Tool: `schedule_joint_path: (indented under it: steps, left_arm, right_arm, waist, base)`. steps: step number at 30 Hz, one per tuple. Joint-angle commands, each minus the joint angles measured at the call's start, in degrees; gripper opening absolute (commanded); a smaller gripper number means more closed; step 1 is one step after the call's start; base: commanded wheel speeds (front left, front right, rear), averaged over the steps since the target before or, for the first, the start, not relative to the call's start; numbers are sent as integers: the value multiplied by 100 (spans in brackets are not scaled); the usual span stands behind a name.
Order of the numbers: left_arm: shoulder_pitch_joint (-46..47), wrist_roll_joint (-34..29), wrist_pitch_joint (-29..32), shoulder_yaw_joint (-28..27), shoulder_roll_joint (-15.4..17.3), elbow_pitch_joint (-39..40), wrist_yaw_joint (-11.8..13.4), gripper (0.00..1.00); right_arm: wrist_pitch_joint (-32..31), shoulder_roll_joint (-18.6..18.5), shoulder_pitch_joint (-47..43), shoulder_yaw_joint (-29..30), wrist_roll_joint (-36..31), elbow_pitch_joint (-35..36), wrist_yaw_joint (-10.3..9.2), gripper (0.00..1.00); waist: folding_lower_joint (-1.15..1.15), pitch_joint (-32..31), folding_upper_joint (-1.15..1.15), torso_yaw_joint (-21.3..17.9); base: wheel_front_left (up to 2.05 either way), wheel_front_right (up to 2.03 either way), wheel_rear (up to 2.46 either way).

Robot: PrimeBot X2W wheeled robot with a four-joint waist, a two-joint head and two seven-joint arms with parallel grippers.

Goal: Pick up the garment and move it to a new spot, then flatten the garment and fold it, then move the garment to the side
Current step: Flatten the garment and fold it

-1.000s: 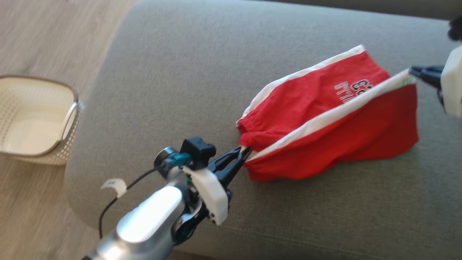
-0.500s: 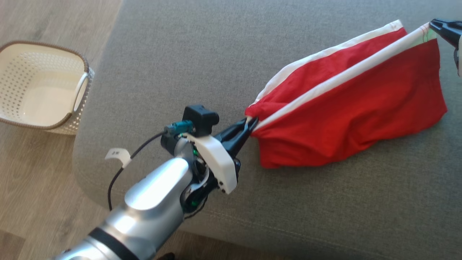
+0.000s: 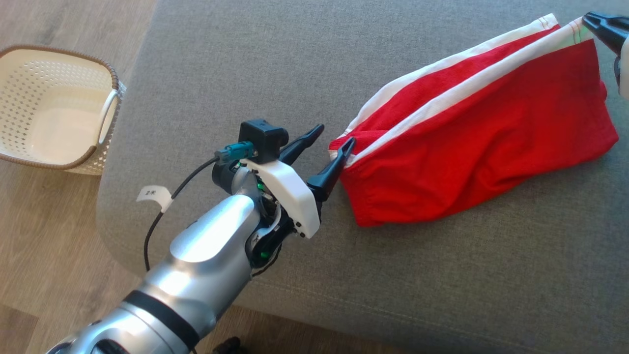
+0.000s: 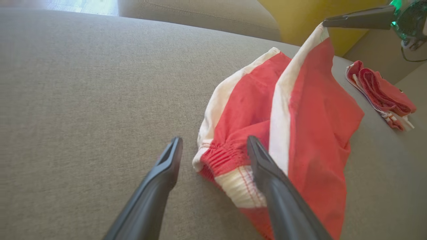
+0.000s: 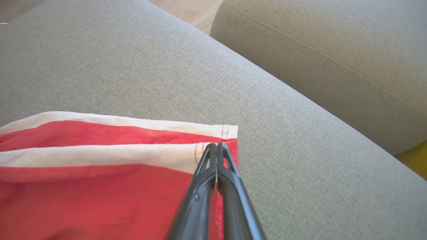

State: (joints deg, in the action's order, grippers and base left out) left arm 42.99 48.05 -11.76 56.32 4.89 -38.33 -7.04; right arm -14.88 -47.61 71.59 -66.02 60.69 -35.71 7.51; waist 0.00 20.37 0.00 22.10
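The basket (image 3: 110, 78) is sitting left of the cushion (image 3: 245, 73). The left gripper (image 3: 334, 134), pinching the shorts (image 3: 471, 147) a moment ago, is now standing with fingers parted, straddling the waistband corner. The shorts are lying on the cushion, stretching lower left to upper right in the head view, waistband leftward. The right gripper (image 3: 587, 20) is staying clamped on the hem corner.

Red shorts (image 3: 481, 123), white side stripes, red stitching at hem. Grey woven sofa cushion (image 3: 245, 64). Cream perforated basket (image 3: 39, 81), brown rim. Light wood-grain floor (image 3: 49, 255). Second red-white garment (image 4: 380, 93). Yellow surface (image 4: 300, 20).
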Motion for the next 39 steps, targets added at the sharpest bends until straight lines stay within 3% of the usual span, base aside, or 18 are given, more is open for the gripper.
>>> schedule_joint_path:
  steps: [1, 14, 26, 27, 28, 34, 39]
  left_arm:
    - [265, 8, -73, -218, 68, 88, 8, 100]
    - [350, -52, -311, -605, -95, -31, 37, 100]
    - [115, -510, -323, -1131, -177, 347, 24, 100]
    - [87, -539, -323, -1177, -182, 374, 22, 100]
    - [60, -566, -323, -1216, -186, 396, 20, 100]
    - [-118, -714, -323, -1463, -197, 457, 9, 100]
    - [-325, -1079, -323, -2015, -197, 701, 156, 100]
  right_arm:
    - [69, -22, 78, 32, 36, 48, -2, 0]
    - [379, -37, 379, -179, 215, -345, -2, 0]
    - [417, -38, 711, -377, 134, -715, -2, 0]
    - [419, -23, 729, -386, 127, -761, -2, 33]
    - [437, -4, 749, -392, 110, -823, -2, 100]
    - [377, 237, 700, -463, 84, -1067, -2, 100]
    - [1200, 567, 714, -362, -218, -1482, -2, 100]
  waist:
    - [0, 0, 0, 5]
    - [0, 148, 0, 193]
    - [0, 387, 0, 434]
    - [0, 399, 0, 453]
    - [0, 409, 0, 467]
    - [0, 352, 0, 379]
    - [0, 123, 0, 112]
  base:
    - [0, 0, 0]
    - [0, 0, 0]
    - [0, 0, 0]
    - [0, 0, 0]
    - [0, 0, 0]
    - [0, 0, 0]
    - [0, 0, 0]
